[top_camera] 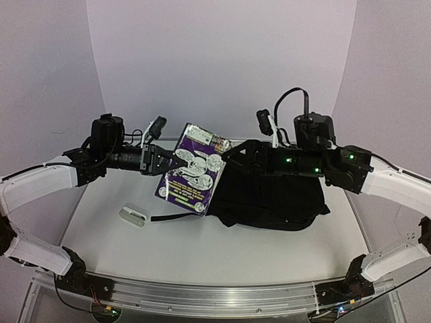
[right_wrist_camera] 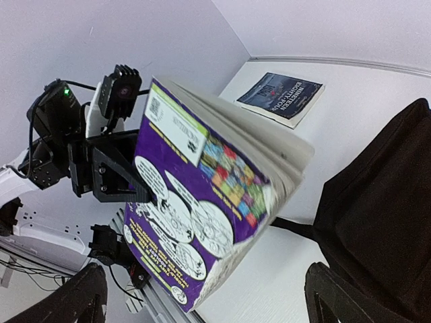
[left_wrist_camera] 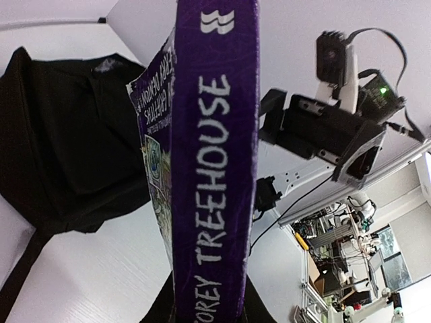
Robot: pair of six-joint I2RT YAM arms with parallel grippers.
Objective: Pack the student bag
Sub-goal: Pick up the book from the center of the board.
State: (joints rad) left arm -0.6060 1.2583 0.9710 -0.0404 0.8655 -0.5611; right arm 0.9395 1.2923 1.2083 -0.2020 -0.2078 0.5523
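A purple paperback book [top_camera: 192, 169] hangs in the air above the table's middle, its back cover tilted toward the top camera. My left gripper [top_camera: 176, 161] is shut on its spine edge; in the left wrist view the spine [left_wrist_camera: 215, 168] runs up from between the jaws of that gripper [left_wrist_camera: 209, 316]. My right gripper [top_camera: 232, 153] sits just right of the book, open. Its fingers [right_wrist_camera: 337, 296] stand wide apart beside the book [right_wrist_camera: 202, 215] without touching it. The student bag [top_camera: 276, 195], black and slumped, lies on the table under the right arm and shows in both wrist views [left_wrist_camera: 67, 155] [right_wrist_camera: 377, 202].
A small grey-white object [top_camera: 133, 215] lies on the table at the front left. A black strap end [top_camera: 175, 217] trails from the bag toward it. A dark blue book [right_wrist_camera: 279, 97] lies flat near the back wall.
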